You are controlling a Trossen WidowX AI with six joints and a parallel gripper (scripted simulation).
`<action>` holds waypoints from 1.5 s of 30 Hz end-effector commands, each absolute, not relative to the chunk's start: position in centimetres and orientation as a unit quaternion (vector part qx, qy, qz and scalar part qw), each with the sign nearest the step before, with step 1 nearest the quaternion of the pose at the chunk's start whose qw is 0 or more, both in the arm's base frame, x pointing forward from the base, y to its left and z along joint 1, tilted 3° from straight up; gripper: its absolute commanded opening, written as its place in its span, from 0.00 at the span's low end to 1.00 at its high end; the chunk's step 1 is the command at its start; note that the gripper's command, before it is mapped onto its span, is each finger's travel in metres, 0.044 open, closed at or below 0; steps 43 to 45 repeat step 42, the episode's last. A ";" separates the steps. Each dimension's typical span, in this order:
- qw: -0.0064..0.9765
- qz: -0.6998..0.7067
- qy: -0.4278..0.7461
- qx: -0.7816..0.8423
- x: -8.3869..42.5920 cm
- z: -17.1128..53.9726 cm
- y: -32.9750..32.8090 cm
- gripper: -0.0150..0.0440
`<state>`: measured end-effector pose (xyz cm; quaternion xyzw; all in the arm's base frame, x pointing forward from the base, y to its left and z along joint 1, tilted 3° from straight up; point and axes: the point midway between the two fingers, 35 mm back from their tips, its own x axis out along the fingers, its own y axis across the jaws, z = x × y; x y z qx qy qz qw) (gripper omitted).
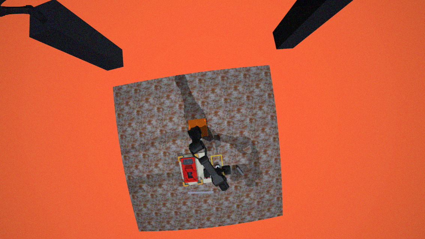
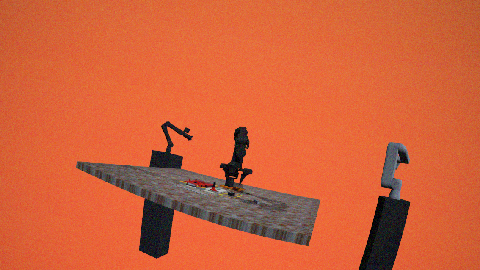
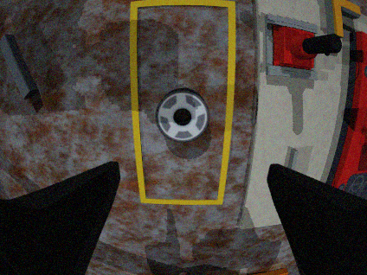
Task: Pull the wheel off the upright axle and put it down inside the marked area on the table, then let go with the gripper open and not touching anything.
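Observation:
The wheel (image 1: 217,166) (image 2: 231,194) (image 3: 173,126), black with a pale spoked face, lies flat on the table inside the yellow outline (image 1: 216,155) (image 3: 230,86) of the marked area. It is off the axle and clear of the lines. The black upright axle (image 2: 213,184) (image 3: 322,44) stands bare on its red base (image 3: 286,54). My gripper (image 3: 196,172) is wide open and empty, raised above the table, with its fingers apart from the wheel. In the top view the arm partly covers the wheel and the marked area.
A cream board beside the marked area carries the axle base and a red assembly (image 1: 194,171) (image 2: 197,183). A grey block (image 2: 256,201) (image 3: 22,65) lies on its other side. A long grey bar (image 1: 200,192) lies beyond the board. An orange plate (image 1: 196,122) is at the arm's base.

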<state>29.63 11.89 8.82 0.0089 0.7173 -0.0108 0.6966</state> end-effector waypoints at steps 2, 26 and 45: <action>0.696 -0.009 0.718 0.009 25.6 11.8 10.2 1.00; 0.694 -0.010 0.720 0.009 23.3 13.1 9.3 1.00; 0.694 -0.010 0.720 0.009 23.3 13.1 9.3 1.00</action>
